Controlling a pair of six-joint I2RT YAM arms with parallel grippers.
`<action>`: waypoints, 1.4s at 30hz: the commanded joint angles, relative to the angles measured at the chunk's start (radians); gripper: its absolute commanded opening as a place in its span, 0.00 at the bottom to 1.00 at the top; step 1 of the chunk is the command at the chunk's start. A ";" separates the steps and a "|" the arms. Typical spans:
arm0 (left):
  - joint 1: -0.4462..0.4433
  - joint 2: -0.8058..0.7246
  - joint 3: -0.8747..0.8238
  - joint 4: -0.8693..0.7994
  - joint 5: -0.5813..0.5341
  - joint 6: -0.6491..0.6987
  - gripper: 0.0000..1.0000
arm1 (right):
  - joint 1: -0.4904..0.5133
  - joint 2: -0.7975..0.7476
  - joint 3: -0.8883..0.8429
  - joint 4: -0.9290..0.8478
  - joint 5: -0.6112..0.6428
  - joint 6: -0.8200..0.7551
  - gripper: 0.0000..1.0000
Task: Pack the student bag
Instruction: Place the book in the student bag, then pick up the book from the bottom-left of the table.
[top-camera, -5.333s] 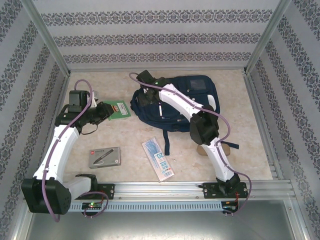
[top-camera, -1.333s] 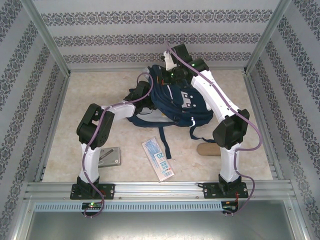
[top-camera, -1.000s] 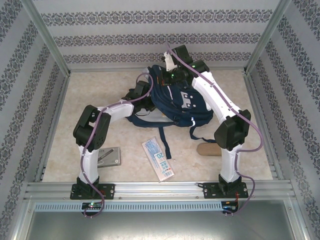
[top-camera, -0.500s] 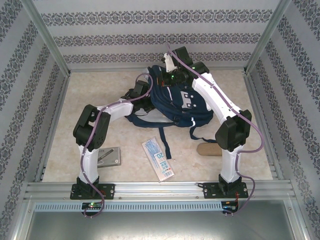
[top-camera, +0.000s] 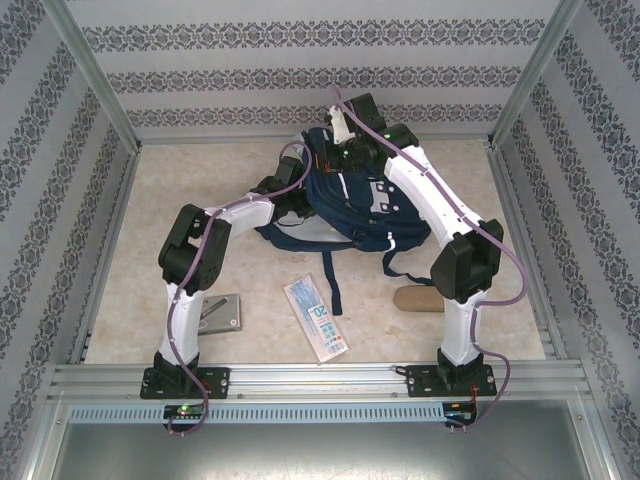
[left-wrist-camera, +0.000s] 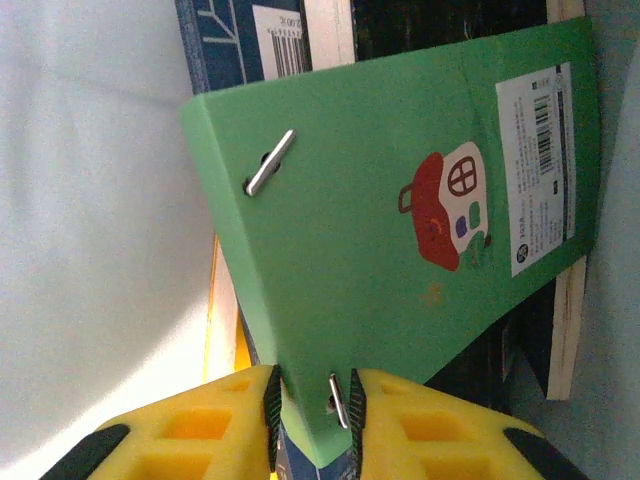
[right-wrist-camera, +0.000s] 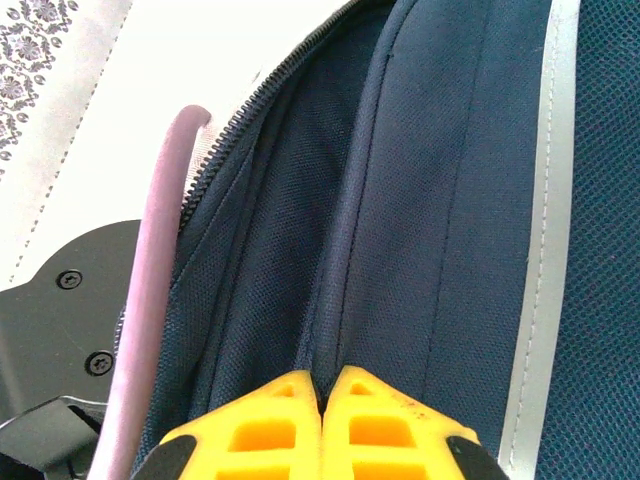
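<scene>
Above the table (top-camera: 150, 200), the top view showed the bag (top-camera: 355, 205) at the far middle, its mouth lifted toward the back wall. The left arm (top-camera: 215, 225) reached to the bag's left side and the right arm (top-camera: 425, 195) crossed over it to its top edge. Nearer the bases lay a grey box (top-camera: 225, 312), partly hidden by the left arm, a white-and-blue packet (top-camera: 316, 320) near the middle, and a tan object (top-camera: 412, 298) just beside the right arm. At the left wrist, the left gripper (left-wrist-camera: 310, 400) had its yellow fingers opening around the lower corner of a green book (left-wrist-camera: 400, 230) with a small house printed on it. That book covered most of a blue book (left-wrist-camera: 235, 40) and darker ones behind it. At the right wrist, the right gripper (right-wrist-camera: 322, 385) had its fingers pressed together on a fold of the bag's navy fabric, below the open zip (right-wrist-camera: 250, 100), and a purple cable (right-wrist-camera: 150, 300) crossed the left of that view.
</scene>
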 joint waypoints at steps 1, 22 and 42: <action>-0.014 -0.096 -0.034 0.026 0.008 0.007 0.32 | 0.025 -0.067 -0.009 0.093 -0.085 0.017 0.00; 0.118 -0.604 -0.331 -0.489 -0.302 0.170 0.82 | 0.034 -0.068 -0.133 0.191 -0.078 0.031 0.00; 0.104 -1.055 -0.637 -1.092 -0.460 -0.607 1.00 | 0.077 -0.112 -0.268 0.338 -0.103 0.027 0.00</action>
